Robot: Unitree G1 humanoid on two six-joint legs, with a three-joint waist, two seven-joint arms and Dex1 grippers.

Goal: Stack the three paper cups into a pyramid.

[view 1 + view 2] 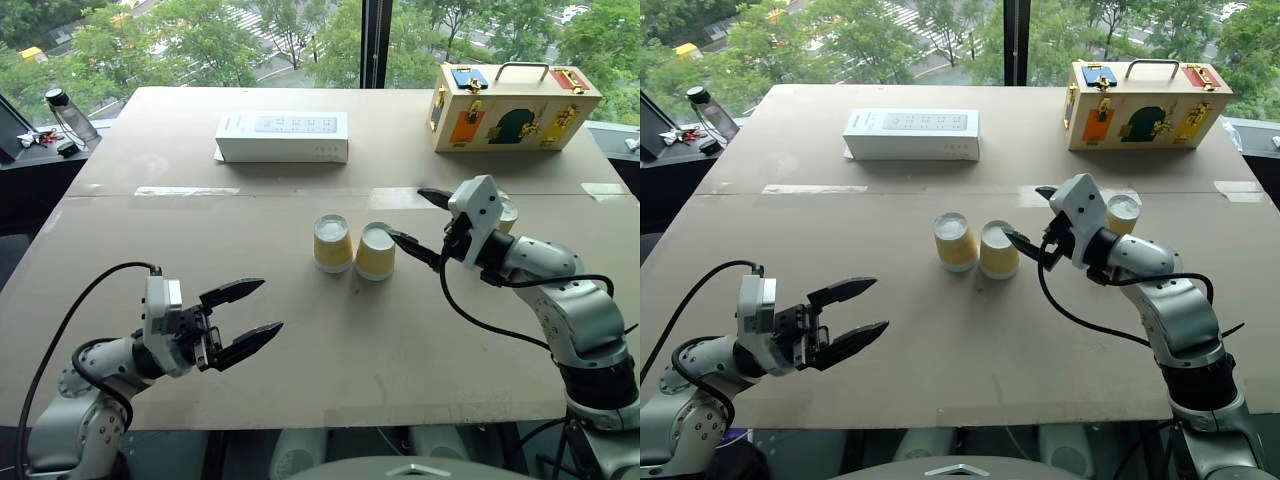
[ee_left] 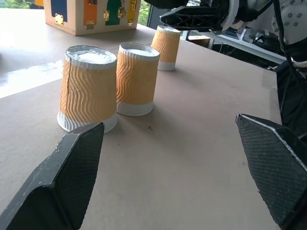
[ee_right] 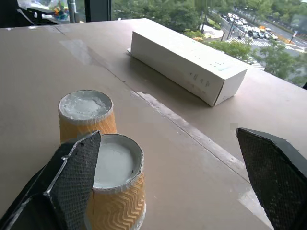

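Overhead, in the left eye view, two paper cups (image 1: pixel 333 243) (image 1: pixel 376 251) stand upside down, touching side by side at the middle of the table (image 1: pixel 300 340); their ribbed yellow-tan sleeves taper to white bases on top. A third cup (image 1: pixel 507 213) stands apart behind the right gripper (image 1: pixel 419 222), whose fingers are spread wide and empty just beside the nearer cup. The left gripper (image 1: pixel 253 313) hovers near the front edge, fingers wide, holding nothing. A white box (image 1: pixel 283 136) and a wooden latch box (image 1: pixel 513 106) sit at the far edge, leaving open board around the cups.

Next, the left wrist view shows the three cups in a receding row, none stacked, with bare board before them.

Lastly, the right wrist view shows the pair below its spread fingers (image 3: pixel 72 187), the white box beyond.
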